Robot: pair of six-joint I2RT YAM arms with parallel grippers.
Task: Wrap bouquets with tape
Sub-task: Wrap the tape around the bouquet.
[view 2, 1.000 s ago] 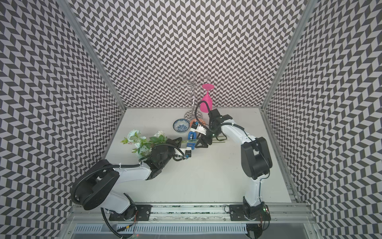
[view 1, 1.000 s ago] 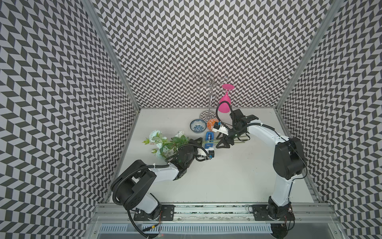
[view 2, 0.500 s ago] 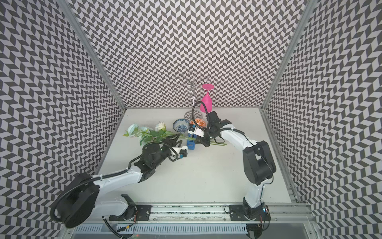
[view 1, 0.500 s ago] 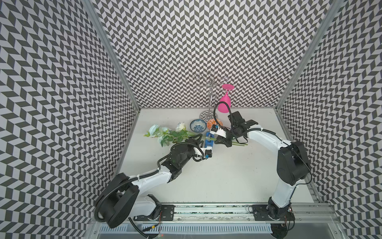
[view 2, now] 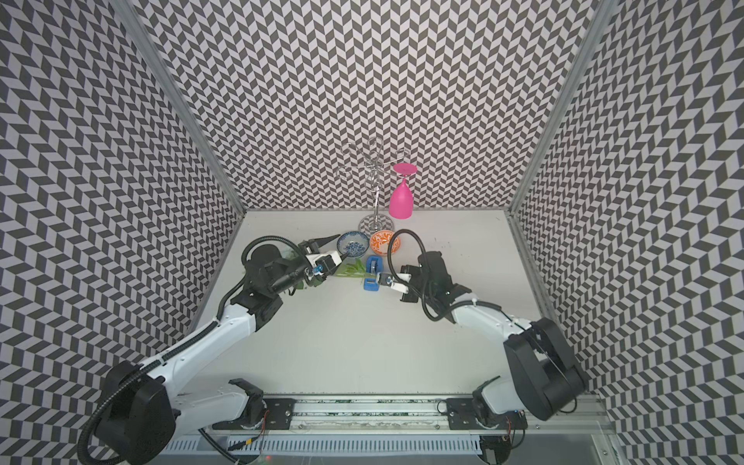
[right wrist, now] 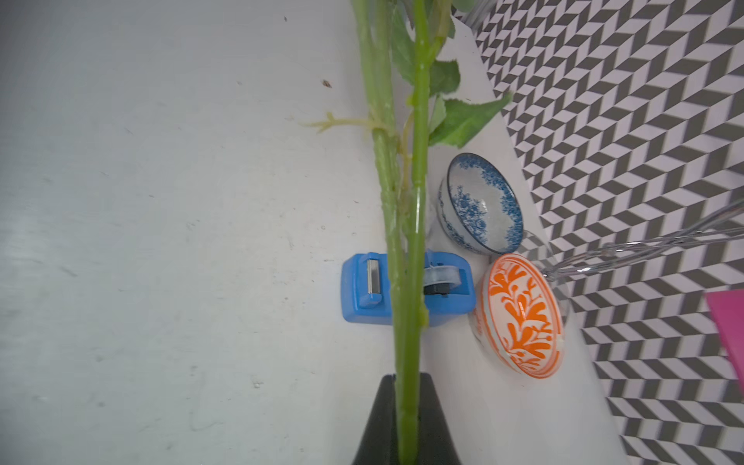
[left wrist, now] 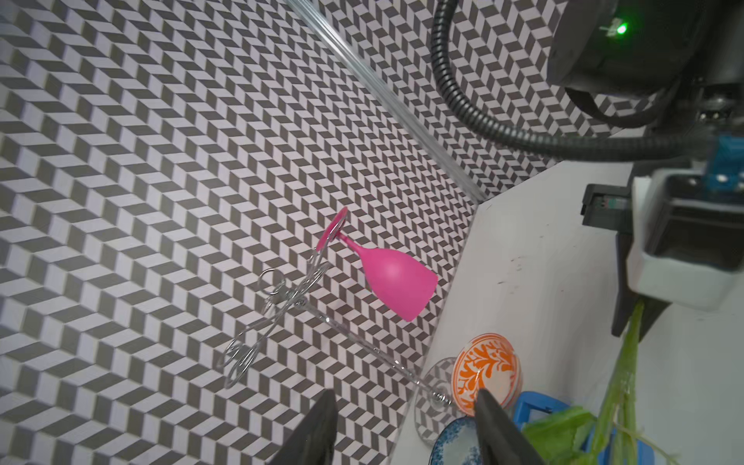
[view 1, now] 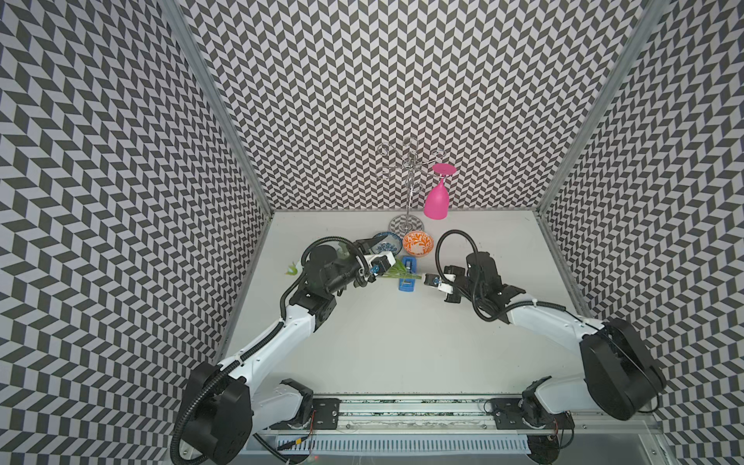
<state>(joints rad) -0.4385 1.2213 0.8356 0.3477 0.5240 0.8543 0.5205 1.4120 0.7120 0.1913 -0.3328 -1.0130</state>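
Your right tool (right wrist: 407, 378) is clamped on the bouquet (right wrist: 418, 120) stems, stretching them across the tape (right wrist: 362, 310) on the worktop (right wrist: 161, 241) — probably so the wrap spot sits at the roll. Your left tool (left wrist: 404, 396) stands open and empty near the leaves — free, I judge, to pull tape.

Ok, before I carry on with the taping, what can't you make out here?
- Blooms of the bouquet: in both top views the left arm mostly covers them; the wrist views show only stems and leaves.
- Free end of the tape: the stems cross it in the right wrist view; too small in the top views.
- Left pincer: cut off by the left wrist view's edge; only parted fingertips show.
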